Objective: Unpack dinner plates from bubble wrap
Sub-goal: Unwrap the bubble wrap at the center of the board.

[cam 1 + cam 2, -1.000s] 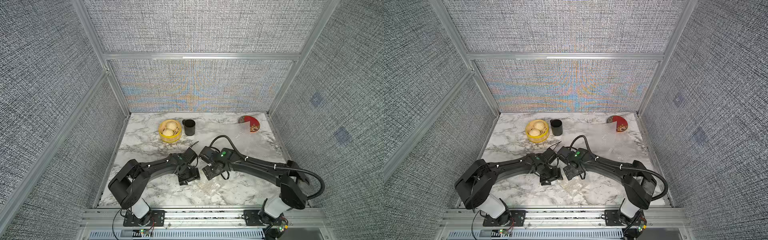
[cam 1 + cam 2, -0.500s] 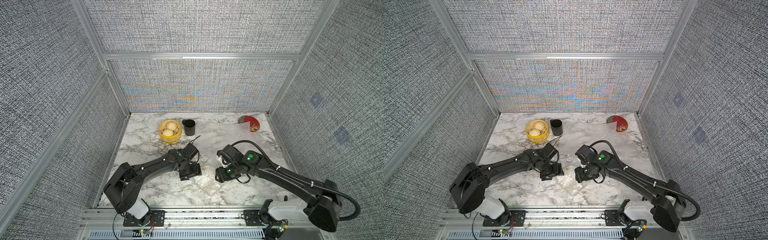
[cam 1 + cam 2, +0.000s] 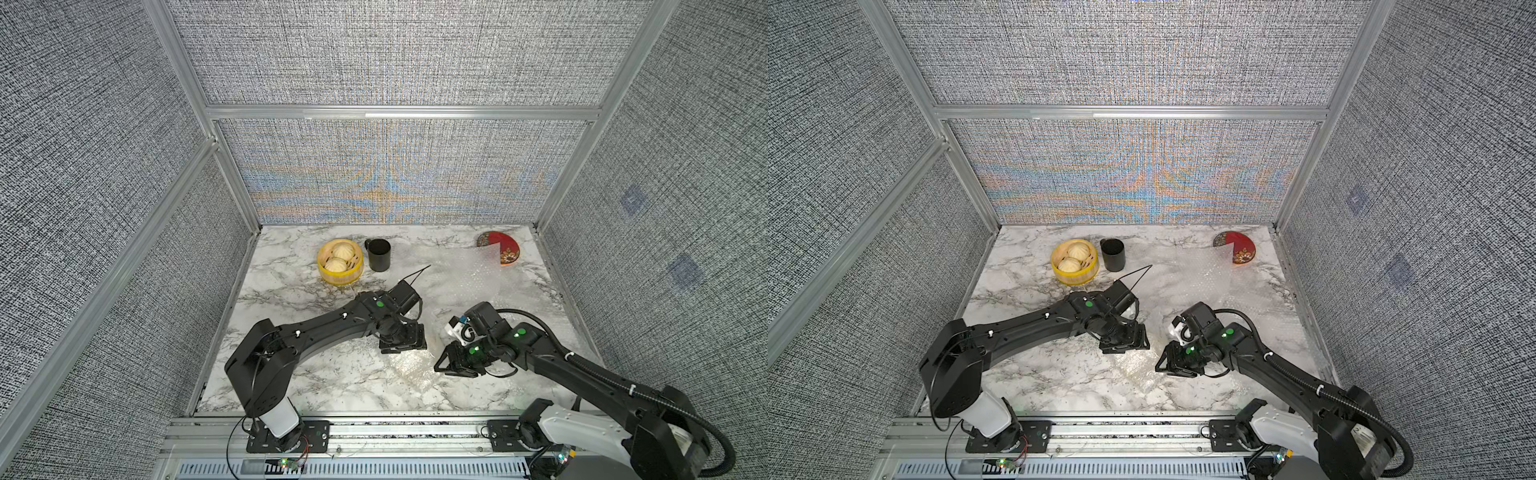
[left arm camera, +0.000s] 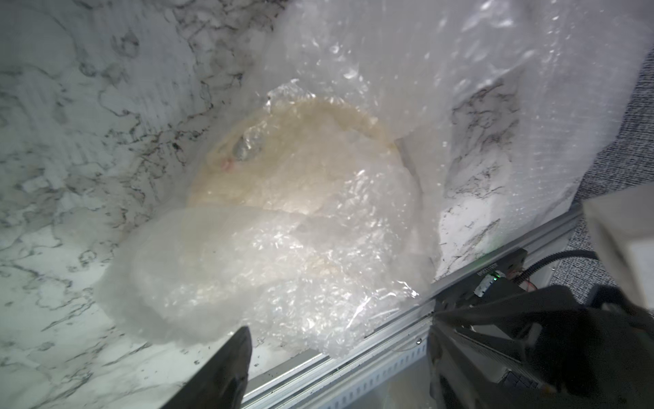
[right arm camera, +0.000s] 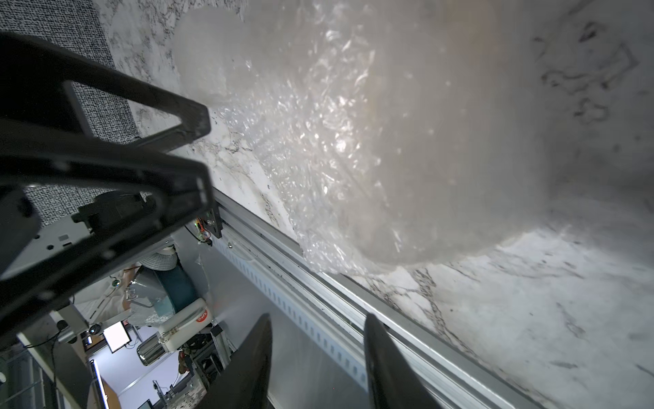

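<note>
A cream dinner plate (image 4: 283, 166) lies wrapped in crumpled bubble wrap (image 4: 269, 262) near the table's front edge, seen as a clear bundle (image 3: 409, 368) in a top view. My left gripper (image 3: 402, 345) (image 4: 339, 361) hovers just behind that bundle, open and holding nothing. The right gripper (image 3: 451, 366) (image 5: 318, 364) is at the bundle's right side, its jaws apart with nothing between them. At the back right a dark red plate (image 3: 506, 250) (image 3: 1241, 249) sits partly under a flat bubble wrap sheet (image 3: 465, 282) (image 3: 1200, 278).
A yellow steamer basket (image 3: 340, 262) with buns and a black cup (image 3: 378, 254) stand at the back, left of centre. The metal front rail (image 3: 374, 428) runs right below the bundle. Grey walls close in three sides.
The right arm has swung out from the centre to the right and forward, so its gripper has come away from the left gripper. The left gripper has shifted slightly right.
</note>
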